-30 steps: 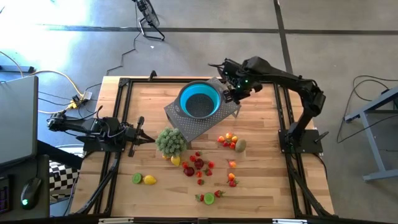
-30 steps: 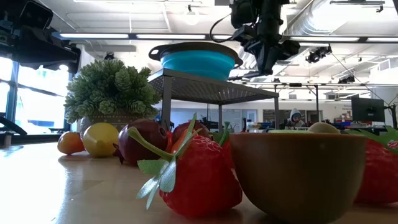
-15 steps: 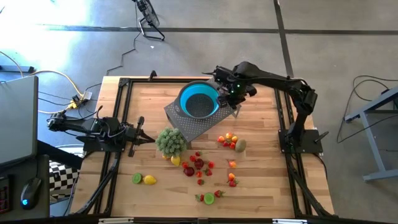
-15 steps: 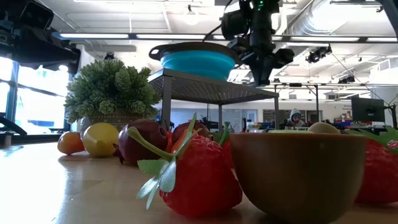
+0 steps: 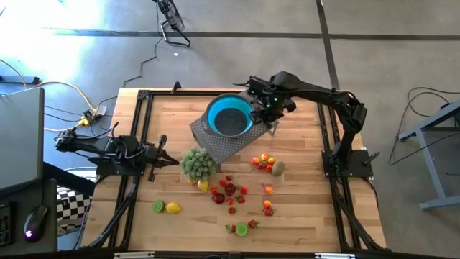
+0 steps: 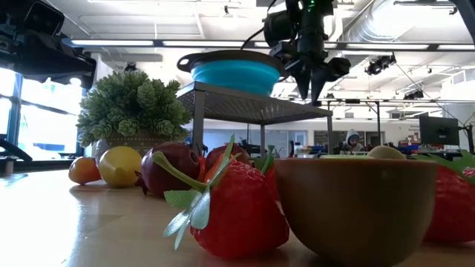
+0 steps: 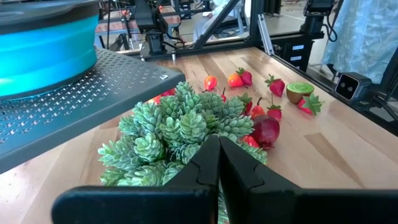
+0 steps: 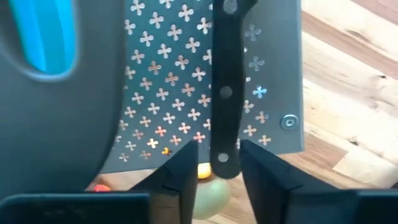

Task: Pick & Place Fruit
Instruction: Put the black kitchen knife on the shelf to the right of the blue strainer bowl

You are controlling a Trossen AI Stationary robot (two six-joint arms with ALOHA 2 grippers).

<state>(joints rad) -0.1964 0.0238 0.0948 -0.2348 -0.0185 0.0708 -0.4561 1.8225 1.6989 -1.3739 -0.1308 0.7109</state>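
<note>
Small fruit pieces lie scattered on the wooden table: a red cluster, an orange and green group, a lime and a lemon, and a green half with strawberries. A blue bowl stands on a grey perforated rack. A black-handled knife lies flat on the rack. My right gripper points down over the rack beside the bowl, open, one finger on either side of the handle's end with gaps showing. My left gripper waits shut at the table's left, facing a green plant.
The rack stands on thin legs above the table, with fruit showing beneath it. The potted plant stands at the rack's near left corner. Black frame rails run along both table sides. Bare wood lies at the near left and far right.
My right gripper has come down a little and moved toward the table's left, from the rack's far right corner to beside the bowl. In the low view its fingertips now stand farther apart than before: it has opened.
</note>
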